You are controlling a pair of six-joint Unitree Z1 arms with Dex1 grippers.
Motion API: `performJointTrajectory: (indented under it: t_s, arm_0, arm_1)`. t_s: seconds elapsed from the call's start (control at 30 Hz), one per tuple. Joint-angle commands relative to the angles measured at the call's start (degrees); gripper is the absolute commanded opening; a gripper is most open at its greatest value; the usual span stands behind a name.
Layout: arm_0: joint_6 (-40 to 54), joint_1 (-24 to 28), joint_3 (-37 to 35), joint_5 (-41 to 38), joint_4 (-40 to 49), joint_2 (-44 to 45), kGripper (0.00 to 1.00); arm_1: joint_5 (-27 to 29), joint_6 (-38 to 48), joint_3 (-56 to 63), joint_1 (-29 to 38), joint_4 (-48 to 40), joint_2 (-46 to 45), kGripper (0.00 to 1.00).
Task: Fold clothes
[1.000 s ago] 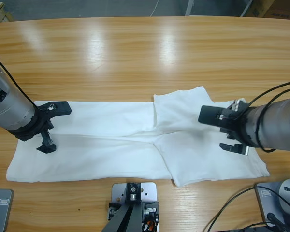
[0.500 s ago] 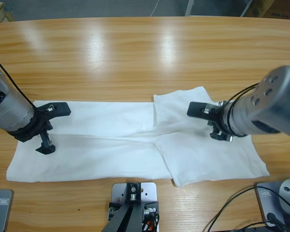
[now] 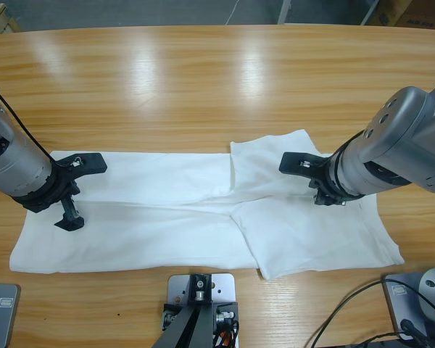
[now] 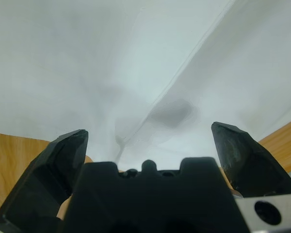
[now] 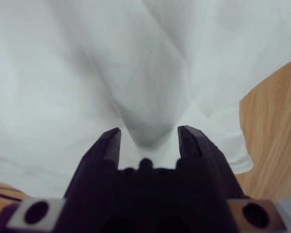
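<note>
High view, shirt: we see the white T-shirt point(image 3: 203, 217) spread flat along the near edge of the wooden table point(image 3: 217, 87). Its right part is folded over as a flap that overlaps the long left part.

High view, left arm: the left gripper point(image 3: 76, 190) sits over the shirt's left end, near the hem corner.

Left wrist view, jaws: we find the left gripper point(image 4: 150, 141) with jaws wide apart and nothing between them. White cloth lies below, crossed by a seam or fold line.

High view, right arm: the right gripper point(image 3: 315, 180) is low on the folded flap, toward its far right side.

Right wrist view, jaws: the right gripper point(image 5: 149, 136) has its jaws partly closed, with a gap between them and a raised ridge of the shirt's cloth just beyond them.

Handling, our judgement: we expect the shirt to be light, soft and limp. It should drape and wrinkle, sag from any single hold, and drag its lower layer along the wood.

Grasp points, our judgement: we would take it at edges or corners, such as a hem or a fold line. A pinch there should gather one layer cleanly, and two holds spaced well apart should keep the fold straight.
</note>
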State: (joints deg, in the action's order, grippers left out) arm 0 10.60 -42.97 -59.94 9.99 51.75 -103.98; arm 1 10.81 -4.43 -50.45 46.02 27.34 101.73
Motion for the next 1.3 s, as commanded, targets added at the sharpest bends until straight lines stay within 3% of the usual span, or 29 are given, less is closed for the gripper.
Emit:
performJointTrajectory:
  t_s: [0.03,0.07,0.1,0.37,0.67,0.83,0.87,0.9,0.93,0.97,1.07,1.13,1.3]
  arm_0:
    - [-0.14,-0.45,1.85,-0.84,-0.42,-0.24,1.000]
    - [-0.14,-0.45,1.90,-0.84,-0.42,-0.17,1.000]
    - [-0.14,-0.45,1.94,-0.84,-0.42,-0.10,1.000]
    - [-0.14,-0.45,2.11,-0.81,-0.42,0.62,1.000]
    - [-0.14,-0.45,2.11,-0.77,-0.51,0.27,1.000]
    - [-0.06,-0.45,2.29,-0.76,-0.47,0.35,1.000]
    - [-0.06,-0.45,2.29,-0.76,-0.51,0.34,1.000]
    - [-0.06,-0.45,2.29,-0.76,-0.51,0.25,1.000]
    - [-0.02,-0.45,2.29,-0.76,-0.51,0.14,1.000]
    - [0.03,-0.45,2.29,-0.76,-0.51,0.00,1.000]
    - [0.03,-0.45,2.22,-0.76,-0.56,-0.21,1.000]
    - [0.03,-0.45,2.20,-0.76,-0.60,-0.26,1.000]
    - [0.03,-0.45,2.27,-0.76,-0.60,-0.26,1.000]
  arm_1:
    - [0.09,-1.25,0.11,-0.93,0.09,2.56,0.137]
    - [0.09,-1.50,0.09,-0.93,0.09,2.63,0.018]
    - [0.09,-1.67,0.09,-0.93,0.09,2.68,0.000]
    - [0.74,-3.66,-1.89,-0.93,4.13,2.52,0.000]
    - [-14.55,-3.66,-11.33,-0.91,18.39,8.87,0.000]
    - [-15.80,-3.12,-16.82,-0.84,25.54,15.25,0.000]
    - [-15.27,-2.82,-17.54,-0.84,26.54,16.02,0.141]
    - [-14.11,-1.99,-17.64,-0.84,26.63,16.20,0.511]
    - [-11.88,-0.83,-17.56,-0.84,26.56,15.94,0.743]
    - [-9.38,0.00,-17.26,-0.84,26.31,15.32,0.838]
    - [0.86,3.32,-16.80,-0.93,26.37,12.70,0.974]
    - [6.51,6.73,-16.78,-2.49,26.63,10.01,1.000]
    - [5.42,23.48,-16.41,-15.94,25.36,-5.24,0.983]
